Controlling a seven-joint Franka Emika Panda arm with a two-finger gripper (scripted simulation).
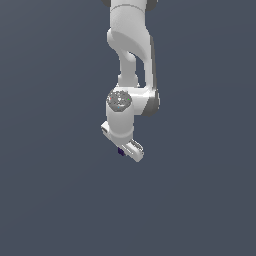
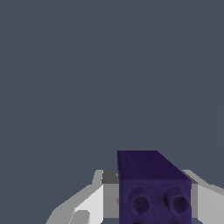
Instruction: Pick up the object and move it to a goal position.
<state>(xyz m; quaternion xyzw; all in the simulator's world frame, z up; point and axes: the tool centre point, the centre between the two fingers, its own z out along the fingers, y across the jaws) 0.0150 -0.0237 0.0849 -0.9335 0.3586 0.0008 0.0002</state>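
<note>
The object (image 2: 151, 175) is a small dark purple block with two round hollows in its near face. In the wrist view it fills the space between my white fingers (image 2: 89, 203), whose grey pads lie against both its sides. My gripper (image 2: 154, 205) is shut on it. In the exterior view the object (image 1: 120, 151) shows only as a dark speck beside the tilted white gripper (image 1: 128, 151), at the lower end of the arm. Most of the block is hidden there behind the hand.
A plain, even dark grey-blue background fills both views. The white arm (image 1: 130, 45) comes down from the top middle of the exterior view. No other object, edge or marker shows.
</note>
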